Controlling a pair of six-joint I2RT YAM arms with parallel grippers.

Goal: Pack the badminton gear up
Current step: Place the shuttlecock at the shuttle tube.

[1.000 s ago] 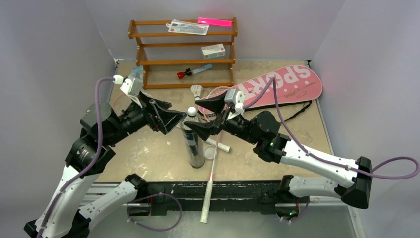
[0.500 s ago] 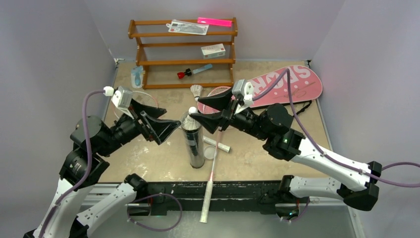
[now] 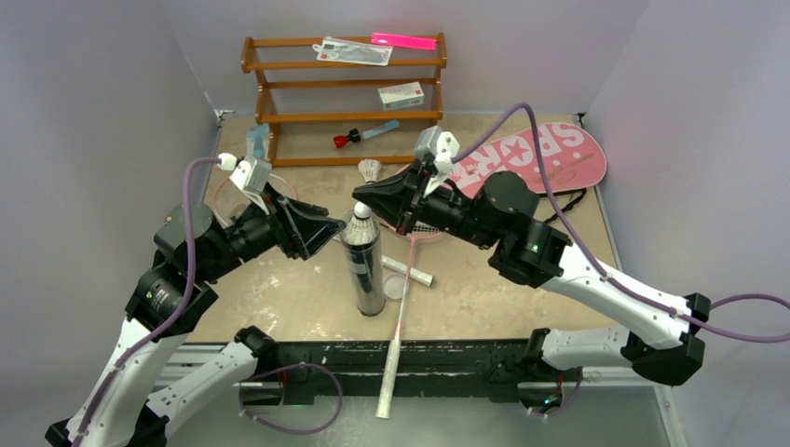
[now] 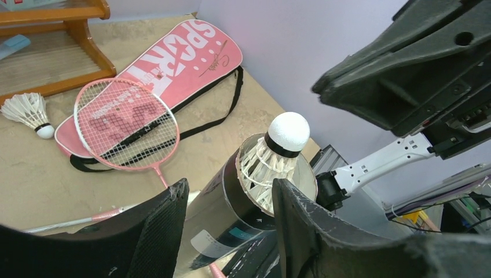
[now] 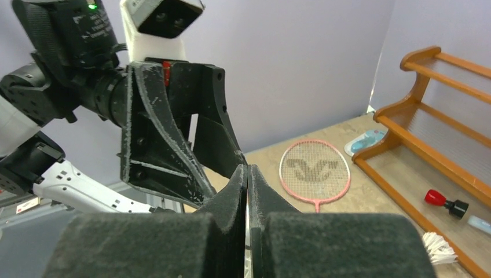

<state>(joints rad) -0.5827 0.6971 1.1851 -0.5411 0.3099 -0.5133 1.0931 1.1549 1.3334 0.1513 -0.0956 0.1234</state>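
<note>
A black tube (image 3: 367,275) stands upright at the table's middle, and a white shuttlecock (image 3: 361,220) pokes out of its open top. My left gripper (image 3: 328,230) has its fingertips beside the tube (image 4: 226,202) near the rim, half open and closing. My right gripper (image 3: 359,197) is shut and empty, its tips just above the shuttlecock's cork (image 4: 289,130). One pink racket (image 4: 126,124) lies with its head on the pink SPORT bag (image 3: 550,154). The second racket (image 5: 314,168) lies at the left. A loose shuttlecock (image 3: 372,170) rests by the shelf.
A wooden shelf (image 3: 345,98) at the back holds a white box (image 3: 401,94), a red-capped blue tool (image 3: 359,137) and flat packets on top. A small white cap (image 3: 395,287) lies beside the tube. The racket handle (image 3: 389,372) overhangs the front edge.
My right gripper has closed and shifted up, over the shuttlecock in the tube. My left gripper has stayed beside the tube and narrowed.
</note>
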